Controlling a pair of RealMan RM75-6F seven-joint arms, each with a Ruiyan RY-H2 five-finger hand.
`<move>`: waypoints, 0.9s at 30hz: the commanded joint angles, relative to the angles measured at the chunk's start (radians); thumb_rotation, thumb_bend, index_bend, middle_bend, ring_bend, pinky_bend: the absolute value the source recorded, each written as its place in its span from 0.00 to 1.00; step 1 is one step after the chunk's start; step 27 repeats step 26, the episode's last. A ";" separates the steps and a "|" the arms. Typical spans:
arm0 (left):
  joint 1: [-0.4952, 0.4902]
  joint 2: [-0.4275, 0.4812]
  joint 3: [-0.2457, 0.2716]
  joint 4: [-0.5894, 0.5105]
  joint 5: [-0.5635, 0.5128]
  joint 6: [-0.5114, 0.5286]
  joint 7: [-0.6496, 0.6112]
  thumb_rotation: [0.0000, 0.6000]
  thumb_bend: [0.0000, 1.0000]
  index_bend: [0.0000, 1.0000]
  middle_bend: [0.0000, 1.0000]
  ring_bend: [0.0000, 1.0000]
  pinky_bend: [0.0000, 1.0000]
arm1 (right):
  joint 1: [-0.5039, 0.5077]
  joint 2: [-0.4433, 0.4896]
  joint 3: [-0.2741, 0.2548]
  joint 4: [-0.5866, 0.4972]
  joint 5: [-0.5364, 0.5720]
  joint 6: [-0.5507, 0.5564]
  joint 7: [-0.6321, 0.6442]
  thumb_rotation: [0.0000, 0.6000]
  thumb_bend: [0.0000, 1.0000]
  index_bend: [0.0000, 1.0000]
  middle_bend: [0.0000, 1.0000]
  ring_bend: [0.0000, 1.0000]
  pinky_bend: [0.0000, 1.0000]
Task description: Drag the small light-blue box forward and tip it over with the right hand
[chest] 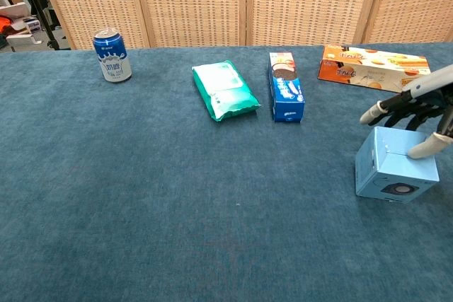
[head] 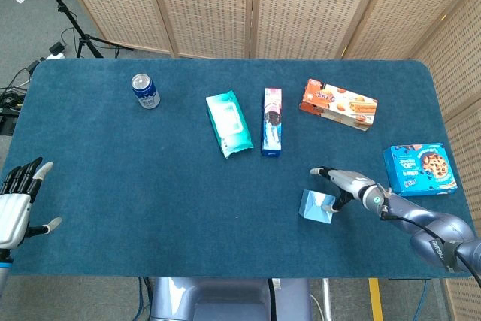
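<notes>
The small light-blue box [head: 318,207] is still tipping over near the table's front right, and in the chest view its round-marked face [chest: 400,189] points toward me. My right hand [head: 342,184] hovers just behind and above the light-blue box [chest: 393,166], fingers stretched out and apart. In the chest view the right hand [chest: 417,107] lets its thumb [chest: 428,148] rest on the box's top face, and nothing is gripped. My left hand [head: 15,204] stays at the table's front left edge, fingers spread and holding nothing.
A blue can [head: 145,91] stands at the back left. A green pack [head: 228,123] and a long blue cookie box [head: 272,122] lie mid-table. An orange biscuit box [head: 338,104] is behind the right hand, and a blue cookie box [head: 419,169] lies at the right edge.
</notes>
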 commanded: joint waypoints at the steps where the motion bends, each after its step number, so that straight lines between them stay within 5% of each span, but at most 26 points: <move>1: 0.002 0.002 0.000 -0.001 0.003 0.006 -0.006 1.00 0.02 0.00 0.00 0.00 0.00 | -0.031 0.013 0.022 -0.011 0.021 0.059 -0.001 1.00 0.34 0.00 0.00 0.00 0.08; 5: 0.005 0.004 0.001 -0.001 0.009 0.011 -0.011 1.00 0.02 0.00 0.00 0.00 0.00 | -0.073 0.062 0.043 -0.070 -0.001 0.127 0.008 1.00 0.34 0.00 0.00 0.00 0.08; 7: 0.006 0.006 0.003 -0.001 0.015 0.015 -0.016 1.00 0.02 0.00 0.00 0.00 0.00 | -0.134 0.089 0.058 -0.113 -0.049 0.262 0.005 1.00 0.33 0.00 0.00 0.00 0.06; 11: 0.011 0.009 0.006 -0.001 0.026 0.026 -0.024 1.00 0.02 0.00 0.00 0.00 0.00 | -0.270 0.093 0.058 -0.141 -0.177 0.587 -0.027 1.00 0.11 0.00 0.00 0.00 0.00; 13: 0.012 0.010 0.006 0.002 0.029 0.027 -0.027 1.00 0.02 0.00 0.00 0.00 0.00 | -0.356 0.042 0.051 -0.095 -0.237 0.802 -0.165 1.00 0.01 0.00 0.00 0.00 0.00; 18: 0.008 -0.001 -0.006 0.026 0.029 0.040 -0.005 1.00 0.01 0.00 0.00 0.00 0.00 | -0.489 -0.133 0.046 0.049 -0.326 1.160 -0.480 1.00 0.00 0.00 0.00 0.00 0.00; 27: 0.010 -0.011 -0.011 0.039 0.011 0.038 -0.005 1.00 0.01 0.00 0.00 0.00 0.00 | -0.614 -0.287 -0.003 0.205 -0.365 1.389 -0.558 1.00 0.00 0.00 0.00 0.00 0.00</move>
